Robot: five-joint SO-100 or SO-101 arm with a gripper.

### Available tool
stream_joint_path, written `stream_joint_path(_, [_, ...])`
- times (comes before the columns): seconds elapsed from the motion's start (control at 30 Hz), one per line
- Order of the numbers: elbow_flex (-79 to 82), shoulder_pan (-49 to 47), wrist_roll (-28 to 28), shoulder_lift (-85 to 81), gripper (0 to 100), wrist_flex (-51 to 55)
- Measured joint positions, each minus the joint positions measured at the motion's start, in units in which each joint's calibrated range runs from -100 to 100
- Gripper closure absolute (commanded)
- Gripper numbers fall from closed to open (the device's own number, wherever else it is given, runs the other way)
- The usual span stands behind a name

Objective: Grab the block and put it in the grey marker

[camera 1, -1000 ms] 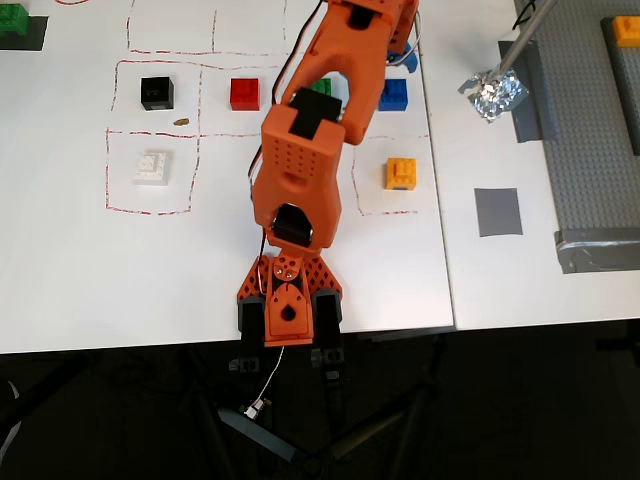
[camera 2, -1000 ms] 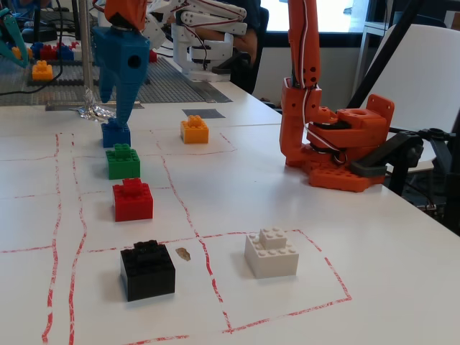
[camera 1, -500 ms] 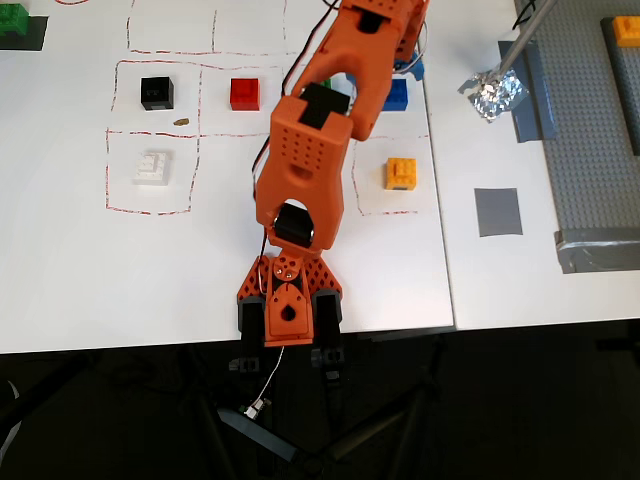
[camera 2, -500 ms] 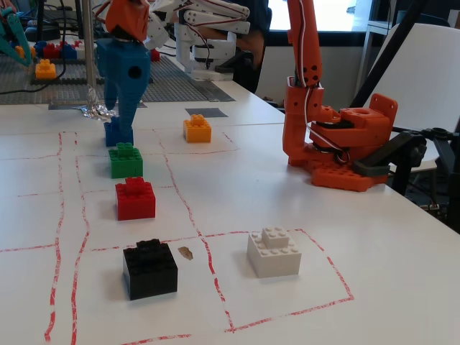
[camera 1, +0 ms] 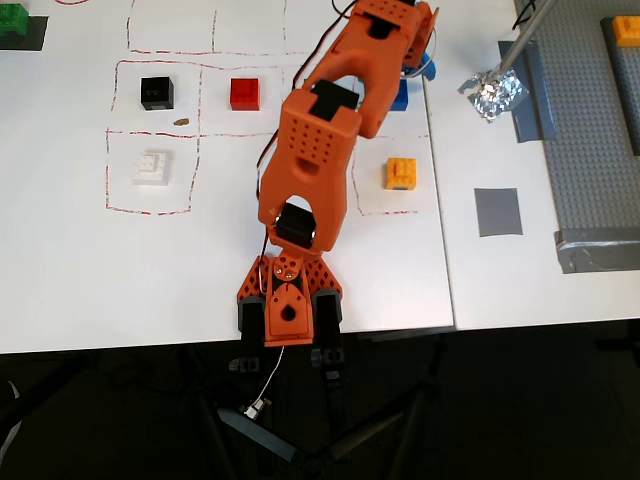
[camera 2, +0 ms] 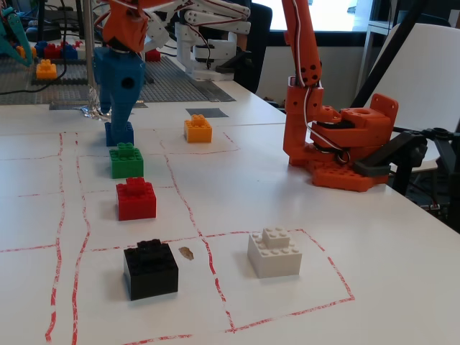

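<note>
Straddling the block (camera 2: 118, 134), the end effector (camera 2: 117, 123) stands over it; grip cannot be told.

A robotics lab or maker workshop: an orange 3D-printed arm (camera 2: 316, 108) stands bolted at the edge of a white table (camera 2: 402, 287) marked out in hand-drawn red grid lines (camera 2: 194, 215), with coloured toy bricks (camera 2: 136, 199) set in the cells. In the fixed view, a second, white robot arm (camera 2: 208, 36) sits by a studded grey baseplate (camera 2: 65, 83) behind, beside more bricks (camera 2: 44, 69). Tripod legs (camera 1: 290, 440) spread beneath the table in the overhead view, and a white chair (camera 2: 424, 79) stands by a bright window (camera 2: 338, 14).
</note>
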Motion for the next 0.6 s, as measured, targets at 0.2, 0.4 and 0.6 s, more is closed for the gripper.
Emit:
stream_joint_path(0.2, [1.08,0.8,-0.15,1.38,66,-1.77])
stream_joint_path(0.4, [2.61,1.4,-0.15,1.29,69,-4.58])
stream_joint_path(0.6, [3.7,2.39,-0.15,1.29,76,-5.47])
